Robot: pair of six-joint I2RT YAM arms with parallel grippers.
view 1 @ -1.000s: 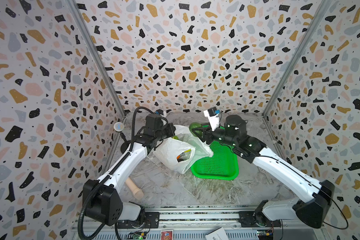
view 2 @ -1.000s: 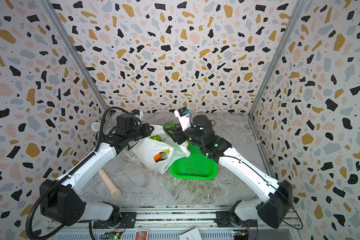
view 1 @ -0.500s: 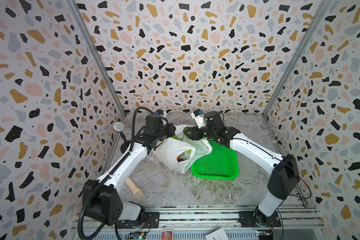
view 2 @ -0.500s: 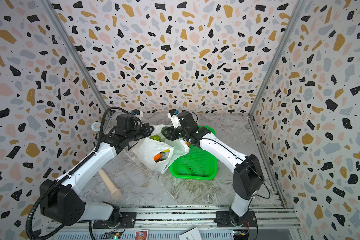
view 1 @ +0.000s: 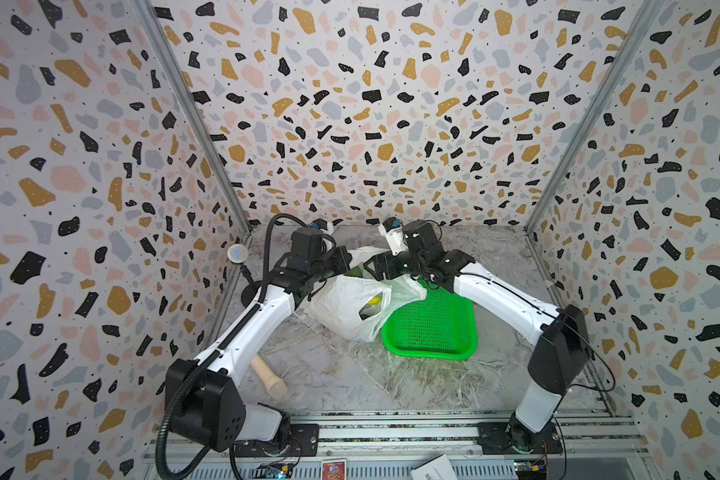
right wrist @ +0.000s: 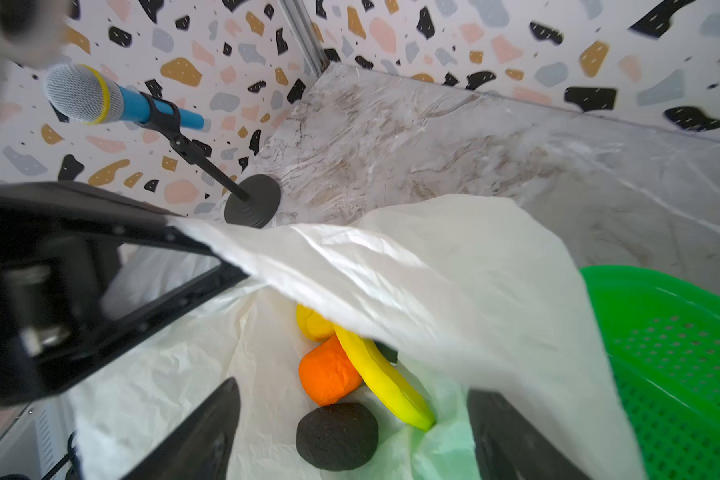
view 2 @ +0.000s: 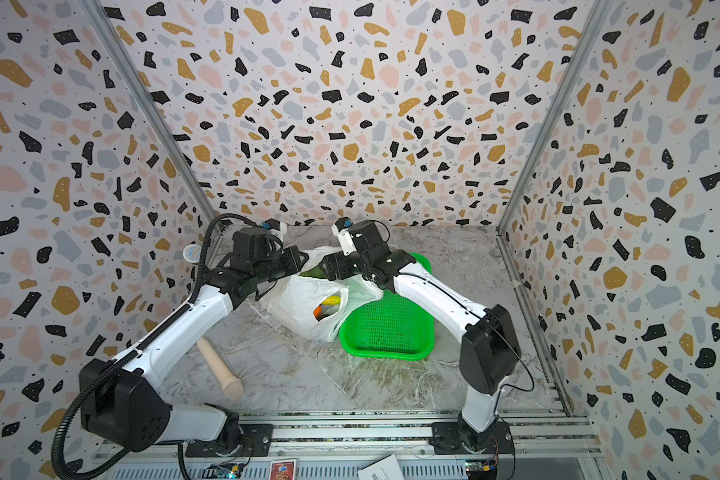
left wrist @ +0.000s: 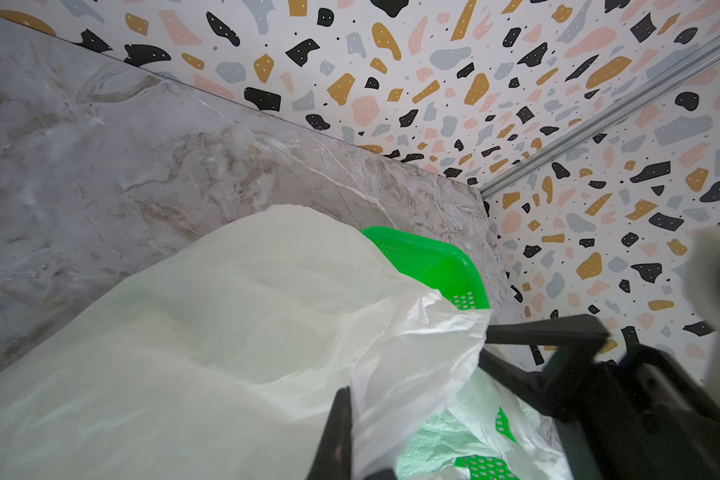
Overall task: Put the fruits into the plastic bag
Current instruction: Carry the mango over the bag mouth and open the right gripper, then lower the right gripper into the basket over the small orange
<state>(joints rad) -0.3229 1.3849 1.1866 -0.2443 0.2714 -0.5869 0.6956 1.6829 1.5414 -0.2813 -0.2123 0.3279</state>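
At mid-frame in both top views: bag slumped on the desk, lapping over the left rim of the basket. Pinched shut on its upper rim, holding the mouth up: left claw. Just right of that: right claw, jaws spread wide over the mouth, gripping nothing. Below it in the right wrist view, already inside: lemon, orange, banana, blackish avocado. Between the claws in a top view: dark green patch, too small to name. No fruit seen on the basket mesh or the bare desk.

Likely trouble: snagging the thin film on a spread jaw while backing out, dragging the bag and tipping fruit through the side opening. Also possible: film sliding out of the left pinch, dropping the mouth shut. Worth backing out straight and slow.
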